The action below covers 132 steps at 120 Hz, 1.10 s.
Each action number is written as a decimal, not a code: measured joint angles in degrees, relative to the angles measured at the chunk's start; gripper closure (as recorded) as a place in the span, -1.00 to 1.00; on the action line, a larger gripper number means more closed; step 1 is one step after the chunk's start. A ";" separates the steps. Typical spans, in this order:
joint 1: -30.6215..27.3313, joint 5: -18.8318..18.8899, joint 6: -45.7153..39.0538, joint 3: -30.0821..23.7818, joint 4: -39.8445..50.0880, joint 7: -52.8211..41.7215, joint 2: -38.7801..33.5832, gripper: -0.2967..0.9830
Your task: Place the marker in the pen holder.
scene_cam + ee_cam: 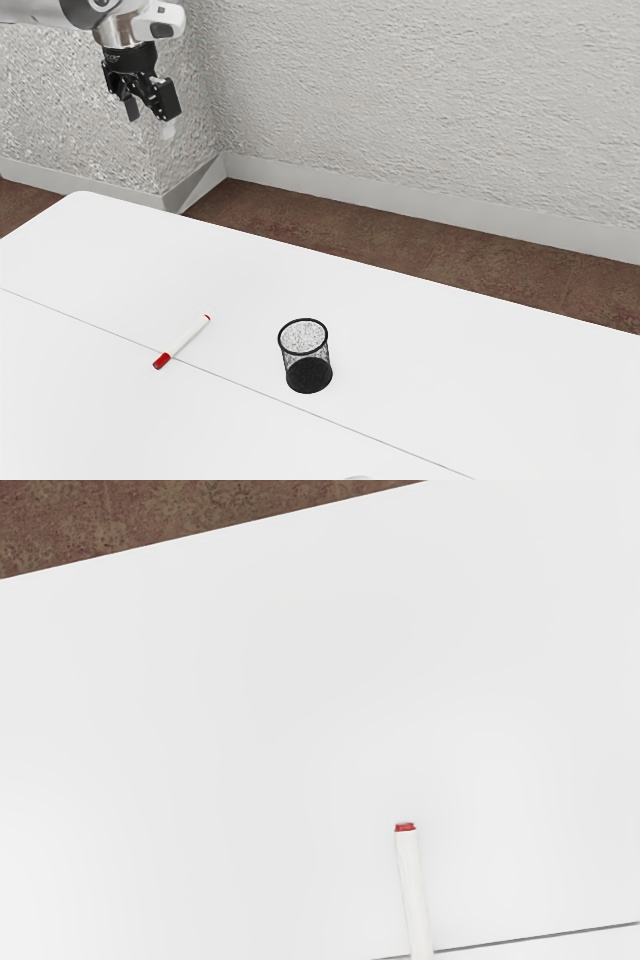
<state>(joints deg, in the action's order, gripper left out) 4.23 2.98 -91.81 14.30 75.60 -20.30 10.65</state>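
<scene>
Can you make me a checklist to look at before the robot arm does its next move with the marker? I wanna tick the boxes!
1. Marker lying on the table, not in the pen holder: ok.
2. Pen holder standing upright, open end up: ok.
3. Marker and pen holder apart, with bare table between them: ok.
4. Gripper open, ready to grab: ok, its fingers are apart.
5. Gripper down at the marker: not ok, it's high above the table.
6. Red cap on tight: cannot tell from these pictures.
</scene>
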 joint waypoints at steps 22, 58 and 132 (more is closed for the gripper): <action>-0.45 -0.32 0.03 -0.01 -0.07 0.00 0.08 -0.51; -1.42 -4.99 -0.84 -0.54 -0.14 0.03 16.48 -0.51; 0.40 -7.83 -20.70 -0.41 25.27 -0.24 11.25 -0.51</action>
<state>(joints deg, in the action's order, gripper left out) 4.63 -4.86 -112.51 13.89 100.87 -20.55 21.89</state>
